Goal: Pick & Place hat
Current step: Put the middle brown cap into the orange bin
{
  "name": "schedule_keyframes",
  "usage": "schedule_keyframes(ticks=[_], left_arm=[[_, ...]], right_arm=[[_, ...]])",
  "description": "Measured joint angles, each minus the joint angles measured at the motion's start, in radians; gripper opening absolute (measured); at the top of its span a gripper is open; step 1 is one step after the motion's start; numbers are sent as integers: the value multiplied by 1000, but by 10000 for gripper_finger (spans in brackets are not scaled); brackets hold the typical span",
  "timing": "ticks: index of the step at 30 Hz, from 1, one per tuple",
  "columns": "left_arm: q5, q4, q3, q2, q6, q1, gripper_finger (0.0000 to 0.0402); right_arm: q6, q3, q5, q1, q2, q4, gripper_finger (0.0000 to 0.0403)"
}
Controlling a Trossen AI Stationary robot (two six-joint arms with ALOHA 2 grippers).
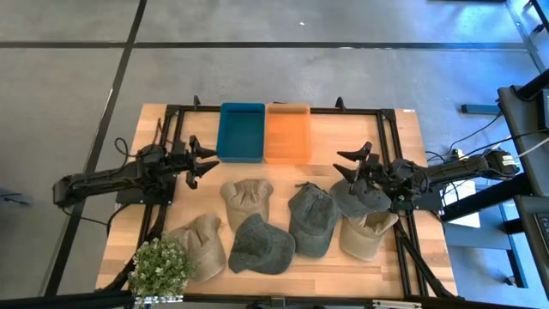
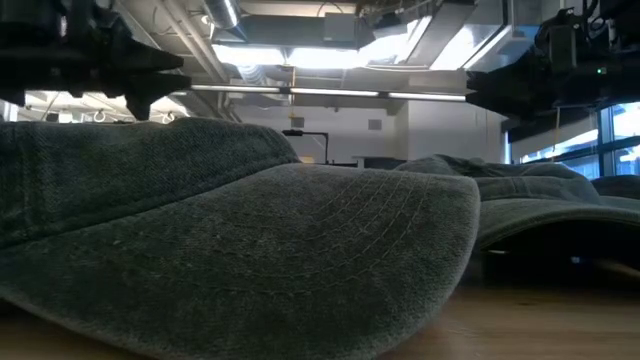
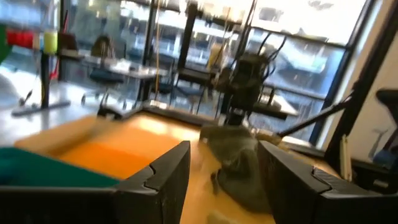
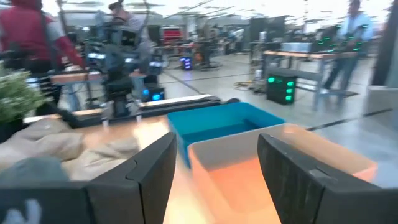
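Note:
Several hats lie crown up on the wooden table [image 1: 412,129]: two beige ones [image 1: 246,199] [image 1: 199,245] at the left, grey ones in the middle [image 1: 262,245] [image 1: 310,219], and a grey one [image 1: 360,199] overlapping a beige one [image 1: 369,233] at the right. My left gripper [image 1: 204,163] is open and empty above the table, left of the blue bin [image 1: 242,130]. My right gripper [image 1: 353,165] is open and empty, just above the far edge of the right grey hat. The right wrist view shows nothing between its fingers [image 4: 214,180].
A blue bin and an orange bin [image 1: 287,130] stand side by side at the table's far edge between the grippers. A potted plant [image 1: 161,268] stands at the near left corner. A black frame [image 1: 171,116] runs around the table. A grey hat's brim [image 2: 250,250] fills the low view.

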State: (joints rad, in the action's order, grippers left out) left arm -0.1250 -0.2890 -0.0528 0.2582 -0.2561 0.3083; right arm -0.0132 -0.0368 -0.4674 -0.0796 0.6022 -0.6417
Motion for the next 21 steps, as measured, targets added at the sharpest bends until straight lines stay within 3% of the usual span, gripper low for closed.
schedule_keyframes(ticks=[7,10,13,21], left_arm=[[-51,111,-187,343,7,-35,180],[-7,167,-241,484,38,-65,180],[47,149,-262,616,82,-92,180],[35,43,-274,881,87,-180,180]], right_arm=[[0,0,-2,18,0,4,226],[-5,0,-2,29,0,20,226],[-7,0,-2,36,0,30,226],[-4,0,-2,45,0,45,226]])
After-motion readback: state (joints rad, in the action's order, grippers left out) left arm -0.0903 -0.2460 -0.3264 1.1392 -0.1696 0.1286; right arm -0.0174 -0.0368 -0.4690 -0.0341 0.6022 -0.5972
